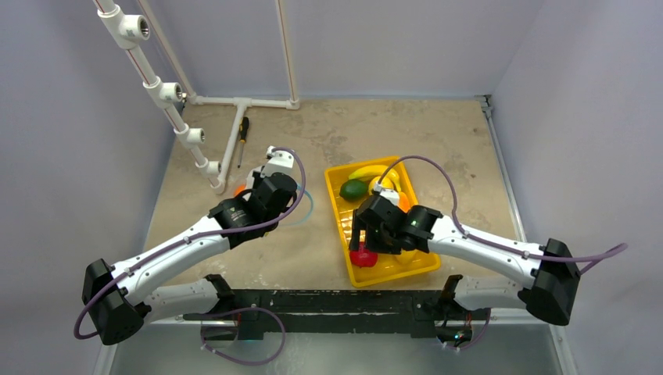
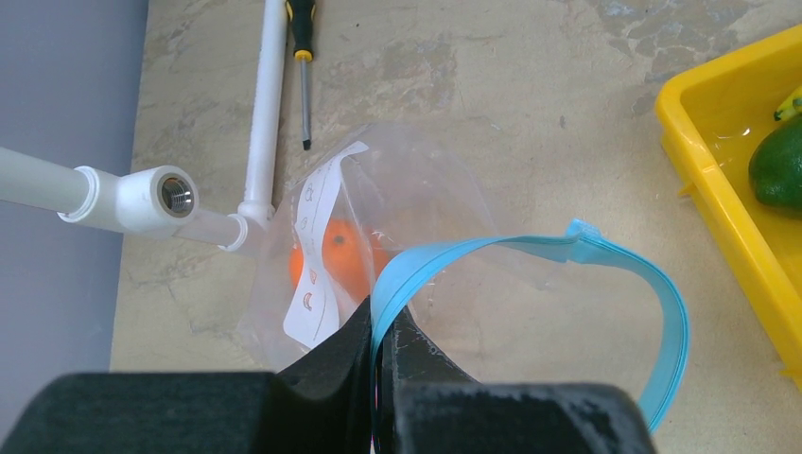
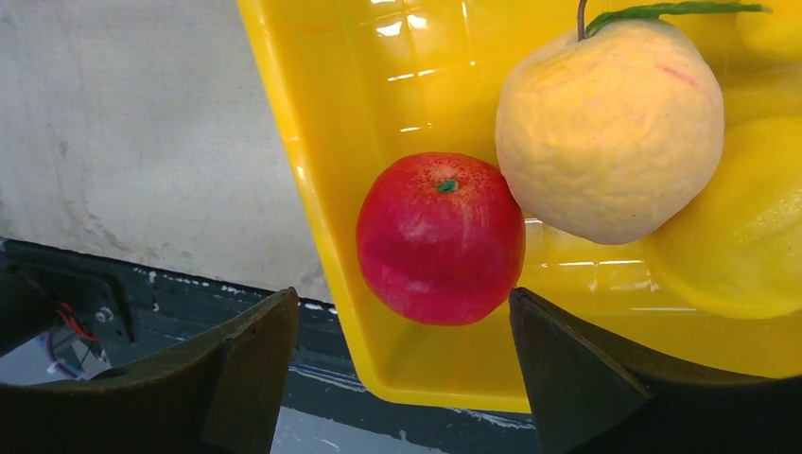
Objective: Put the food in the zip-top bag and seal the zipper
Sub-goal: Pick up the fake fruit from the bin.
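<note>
Zip-top bag (image 2: 416,180) is being held up by its zipper at the centre of your left wrist view, with its mouth gaping toward the lens. Your left gripper (image 2: 380,331) is pinching the zipper (image 2: 530,248), jaws pressed together on the teal strip at lower centre. That strip is looping out to the right and dropping behind the finger at the bottom edge, so you are not seeing where it ends. One orange fruit (image 2: 352,270) is sitting inside the bag, half masked by a white printed label (image 2: 317,236) and glare on the film. In the top view the left arm is covering nearly all of the bag.

Your right gripper (image 3: 402,307) is hovering over the lower corner of the yellow tray (image 3: 312,142). Its fingers are standing wide apart on either side of the red fruit (image 3: 440,236), gripping nothing. You cannot tell whether the red fruit is touching the pale peach (image 3: 610,132) at upper right. The right frame edge is cutting off the lemon (image 3: 747,227). The right edge of the left wrist view is clipping the green piece (image 2: 780,161). In the top view the right arm is partly hiding the banana (image 1: 374,172).
</note>
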